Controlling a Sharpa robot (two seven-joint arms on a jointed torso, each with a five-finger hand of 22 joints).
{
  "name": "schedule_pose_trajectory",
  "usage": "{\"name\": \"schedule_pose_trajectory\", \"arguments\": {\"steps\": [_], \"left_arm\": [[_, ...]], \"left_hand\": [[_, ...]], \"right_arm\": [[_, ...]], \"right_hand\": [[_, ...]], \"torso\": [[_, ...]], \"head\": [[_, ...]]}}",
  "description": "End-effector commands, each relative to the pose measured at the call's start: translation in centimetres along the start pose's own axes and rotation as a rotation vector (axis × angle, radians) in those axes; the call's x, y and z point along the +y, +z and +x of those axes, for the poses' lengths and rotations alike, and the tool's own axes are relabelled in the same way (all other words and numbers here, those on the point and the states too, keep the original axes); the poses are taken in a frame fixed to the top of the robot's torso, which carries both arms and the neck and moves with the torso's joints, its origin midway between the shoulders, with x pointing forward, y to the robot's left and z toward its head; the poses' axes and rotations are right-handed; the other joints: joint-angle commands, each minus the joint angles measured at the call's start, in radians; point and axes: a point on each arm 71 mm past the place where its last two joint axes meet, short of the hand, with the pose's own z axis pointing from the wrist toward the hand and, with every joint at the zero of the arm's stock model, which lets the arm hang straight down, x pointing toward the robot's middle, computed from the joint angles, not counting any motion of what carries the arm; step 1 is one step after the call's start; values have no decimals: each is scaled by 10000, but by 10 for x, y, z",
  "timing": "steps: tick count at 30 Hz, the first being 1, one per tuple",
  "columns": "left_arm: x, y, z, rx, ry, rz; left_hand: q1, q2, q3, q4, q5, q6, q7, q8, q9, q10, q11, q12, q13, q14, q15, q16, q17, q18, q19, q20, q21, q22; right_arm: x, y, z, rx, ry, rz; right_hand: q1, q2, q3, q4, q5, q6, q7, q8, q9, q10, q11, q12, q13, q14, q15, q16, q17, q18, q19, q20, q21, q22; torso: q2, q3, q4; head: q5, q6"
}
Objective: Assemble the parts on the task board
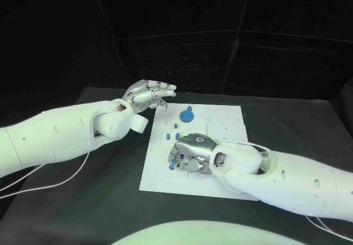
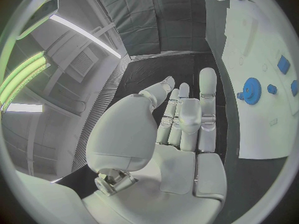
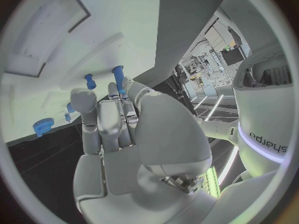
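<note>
Right hand (image 1: 193, 152) maybe pinching peg (image 3: 117, 77) | left hand (image 1: 149, 94) empty, fingers apart | gear (image 1: 187, 116) between

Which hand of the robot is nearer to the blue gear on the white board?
The left hand. It hovers beside the board's far left corner, close to the blue gear. The right hand is over the near half of the task board, farther from the gear.

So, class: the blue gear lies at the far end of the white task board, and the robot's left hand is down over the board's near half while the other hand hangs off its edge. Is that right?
One slip: the hand down over the near half of the task board is the right hand, as the head view shows. The left hand hangs off the board's far left edge, holding nothing. The blue gear does lie at the far end.
</note>
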Motion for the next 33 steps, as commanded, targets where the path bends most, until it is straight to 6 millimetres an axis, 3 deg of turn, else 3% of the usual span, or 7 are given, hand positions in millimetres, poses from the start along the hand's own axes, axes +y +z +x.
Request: {"name": "schedule_pose_trajectory", "arguments": {"steps": [1, 9, 15, 18, 23, 33], "left_arm": [[-1, 0, 1, 114, -81, 50], [-1, 0, 1, 113, -81, 49], [-1, 0, 0, 97, -75, 42], [-1, -1, 0, 96, -75, 36], [-1, -1, 0, 108, -81, 22], [-1, -1, -1, 102, -79, 8]], "left_hand": [[-66, 11, -76, 0, 63, -18, 26, 64, -16, -70, -19, 64, -13, -52, 17, -36, -16, 136, -25, 9, -64, -16], [-66, 11, -76, 0, 63, -18, 26, 64, -16, -70, -19, 64, -13, -52, 17, -36, -16, 136, -25, 9, -64, -16], [-66, 11, -76, 0, 63, -18, 26, 64, -16, -70, -19, 64, -13, -52, 17, -36, -16, 136, -25, 9, -64, -16], [-66, 11, -76, 0, 63, -18, 26, 64, -16, -70, -19, 64, -13, -52, 17, -36, -16, 136, -25, 9, -64, -16], [-66, 11, -76, 0, 63, -18, 26, 64, -16, -70, -19, 64, -13, -52, 17, -36, -16, 136, -25, 9, -64, -16], [-66, 11, -76, 0, 63, -18, 26, 64, -16, -70, -19, 64, -13, -52, 17, -36, -16, 136, -25, 9, -64, -16]], "right_arm": [[1, 1, 2, 164, -244, 2], [4, 2, 4, 269, -414, -83], [5, 2, 5, 251, -382, -192], [5, 2, 3, 14, -322, -199], [4, 1, 0, -524, -196, -231], [2, -13, -9, -1523, 531, -352]], "right_hand": [[-3, -101, 57, 12, 42, -16, 79, -8, 8, 6, 56, -9, 13, 185, 8, 62, 0, -139, 19, 28, 19, -10], [-71, -171, 67, 1, 40, -31, 86, -33, 3, -8, 65, -56, 12, 175, 22, 70, 0, -138, 0, 40, 26, -8], [-769, -735, -254, 234, 454, -525, 182, -246, -54, -713, 255, -476, -33, 102, 190, 15, -128, -52, -337, 174, -292, -528], [-917, -862, -499, 274, 463, -883, 255, -236, -51, -1249, 353, -479, -27, -29, 267, -216, -476, 37, -632, 258, -636, -1032], [-947, -849, -938, 260, 438, -1218, 314, -229, -38, -1774, 436, -414, -12, -183, 338, -462, -853, 106, -862, 346, -919, -1406], [-918, -764, -1248, 255, 507, -1493, 317, -234, -40, -1874, 431, -295, 7, -197, 341, -478, -902, 115, -876, 361, -966, -1459]], "torso": [[-8, -1, -4], [-8, -6, 3], [-10, -6, 2], [-6, -2, 0], [-5, 1, -3], [-13, 14, -23]], "head": [[1, -5], [-5, 3], [-8, 14], [-8, 16], [-14, 19], [-65, 64]]}}
